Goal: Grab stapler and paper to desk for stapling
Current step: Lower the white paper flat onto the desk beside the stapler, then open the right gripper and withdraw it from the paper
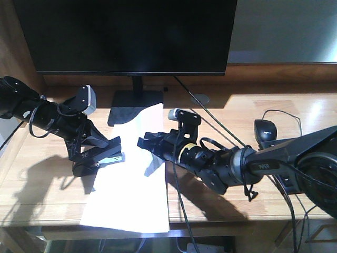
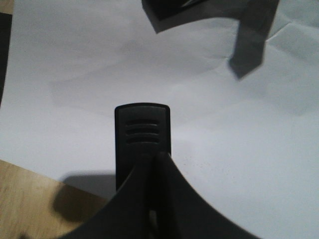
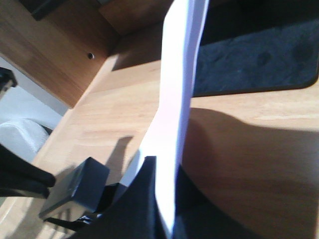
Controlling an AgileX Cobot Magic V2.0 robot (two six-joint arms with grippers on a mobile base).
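**Two arms meet over a sheet, stapler at its left edge**

The left gripper (image 1: 93, 149) is clamped on the stapler (image 1: 105, 157), holding it low over the desk (image 1: 47, 195). The stapler's long axis runs left to right and its front end points at the paper (image 1: 131, 195). In the left wrist view the stapler's ribbed end (image 2: 143, 134) sits over the white sheet (image 2: 224, 149). It cannot be told whether the edge is inside the stapler's mouth.

The right gripper (image 1: 150, 142) is closed on the sheet's right edge. Its wrist view shows that edge (image 3: 177, 99) raised between the jaws. A dark block low and left there (image 3: 75, 186) is probably the stapler.

The paper lies lengthwise from far to near, slanted, with its far corner by the monitor stand (image 1: 137, 99). Its near edge appears to reach the desk's rounded front rim. The left arm is nearer for the press.

Open wood lies left of the sheet. To the right are cables and a mouse (image 1: 265, 130), so that side looks tighter.
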